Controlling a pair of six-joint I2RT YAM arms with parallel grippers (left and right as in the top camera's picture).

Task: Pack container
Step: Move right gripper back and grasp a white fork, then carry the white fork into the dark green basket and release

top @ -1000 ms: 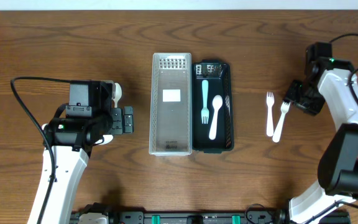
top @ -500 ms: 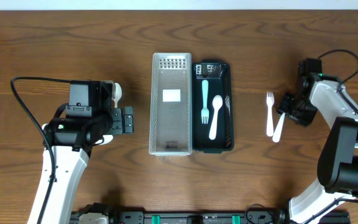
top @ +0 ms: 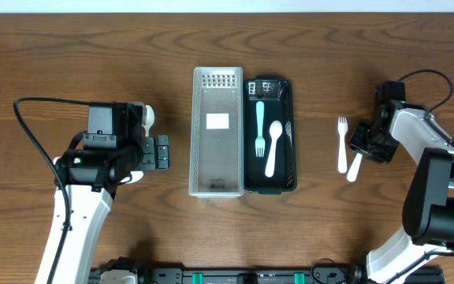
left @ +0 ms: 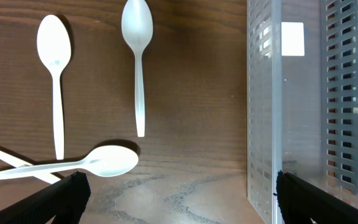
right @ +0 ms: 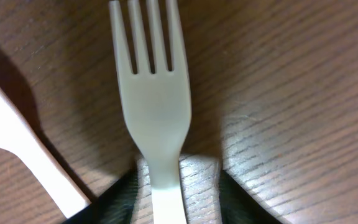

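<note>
A clear perforated container (top: 217, 132) and a black container (top: 289, 158) stand side by side at mid-table. The black one holds a mint fork (top: 259, 126) and a white spoon (top: 273, 146). Two white forks (top: 341, 144) lie to the right. My right gripper (top: 366, 142) is low over the nearer fork (right: 154, 106), its jaws open on either side of the handle with wood showing in both gaps. My left gripper (top: 162, 152) is open and empty beside the clear container's wall (left: 263, 106). Three white spoons (left: 137, 62) lie ahead of it.
The second white fork's handle (right: 23, 149) lies just left of the straddled one. One spoon (left: 86, 165) lies crosswise near my left fingertip (left: 55, 199). In the overhead view the spoons are hidden under the left arm.
My right gripper has moved left and down onto the right-hand fork, now covering its upper part. The left arm and both containers have not moved.
</note>
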